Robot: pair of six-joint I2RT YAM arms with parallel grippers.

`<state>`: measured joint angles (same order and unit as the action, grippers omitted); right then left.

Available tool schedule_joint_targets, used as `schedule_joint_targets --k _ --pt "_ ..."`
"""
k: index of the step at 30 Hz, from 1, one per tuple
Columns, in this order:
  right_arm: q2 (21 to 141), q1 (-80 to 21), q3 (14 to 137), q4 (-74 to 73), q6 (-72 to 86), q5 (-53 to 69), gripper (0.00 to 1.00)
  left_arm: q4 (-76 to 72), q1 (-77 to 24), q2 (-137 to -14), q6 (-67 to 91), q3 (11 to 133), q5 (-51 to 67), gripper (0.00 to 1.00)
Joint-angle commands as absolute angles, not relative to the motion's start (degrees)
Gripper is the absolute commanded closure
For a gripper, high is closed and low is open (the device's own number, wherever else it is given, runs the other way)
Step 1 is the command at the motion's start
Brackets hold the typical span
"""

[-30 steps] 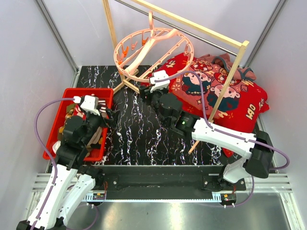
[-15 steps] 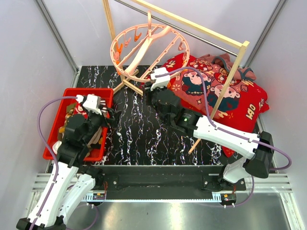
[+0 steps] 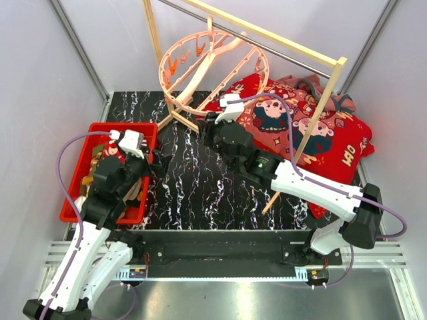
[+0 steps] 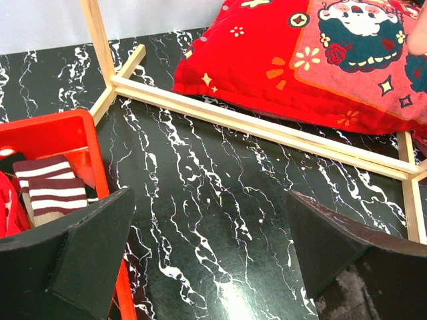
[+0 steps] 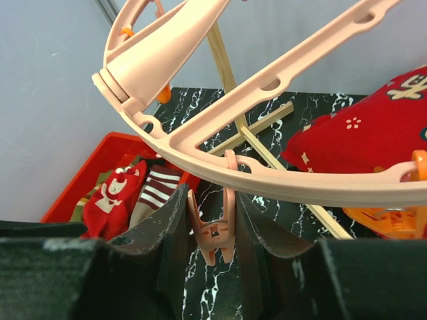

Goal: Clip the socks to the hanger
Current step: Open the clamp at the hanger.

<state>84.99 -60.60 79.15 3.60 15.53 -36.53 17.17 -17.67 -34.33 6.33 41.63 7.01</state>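
Observation:
The salmon-pink ring hanger [image 3: 213, 63] hangs from the wooden rack at the back and fills the top of the right wrist view [image 5: 267, 173]. One pink clip [image 5: 213, 230] dangles from its rim, and my right gripper [image 5: 212, 227] is shut on it, a finger pressing each side. In the top view that gripper [image 3: 208, 125] sits just below the ring's near edge. The socks lie in the red bin: a striped one [image 4: 50, 190] [image 5: 157, 190] and a red one with a white pattern [image 5: 113, 197]. My left gripper [image 4: 207, 267] [image 3: 158, 163] hangs open over the marble beside the bin, holding nothing.
The red bin [image 3: 145, 128] stands at the left of the black marble table [image 3: 187, 193]. The pale wooden rack frame [image 3: 320, 100] crosses the back, its base bar [image 4: 267, 130] on the table. A big red cartoon-printed cloth [image 3: 313, 133] lies at the right.
My right gripper has closed on the pink clip and shifted a little right and up. The hanger ring has swung and tilted. The left arm has barely moved.

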Motion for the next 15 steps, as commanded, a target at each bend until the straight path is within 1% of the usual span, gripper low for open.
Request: schedule_joint_targets --k 1,2,7,9,12,14,15 --pt "82.3 -58.8 77.7 4.4 22.0 -33.8 0.98 15.4 -17.8 -35.1 9.0 42.2 5.0 0.01" --pt "82.2 -58.6 77.3 4.8 22.2 -33.4 1.0 15.4 -17.7 -35.3 9.7 42.1 2.9 0.01" --pt "81.4 -57.1 76.1 5.6 22.9 -30.2 1.0 16.8 -16.3 -37.9 12.7 42.4 -5.3 0.01" --pt "81.0 -56.5 75.5 6.1 22.6 -28.8 1.0 18.1 -14.0 -39.2 12.6 43.2 -8.3 0.01" --pt "80.7 -55.8 74.8 6.6 21.9 -27.2 1.0 19.7 -10.0 -45.1 13.0 45.0 -9.6 0.01" --pt "80.6 -55.3 74.2 7.0 21.7 -26.2 1.0 21.8 -6.3 -48.8 14.4 48.5 -9.7 0.01" --pt "80.4 -55.2 73.8 7.2 21.8 -25.8 1.0 22.4 -4.8 -53.0 15.2 50.0 -9.3 0.01"
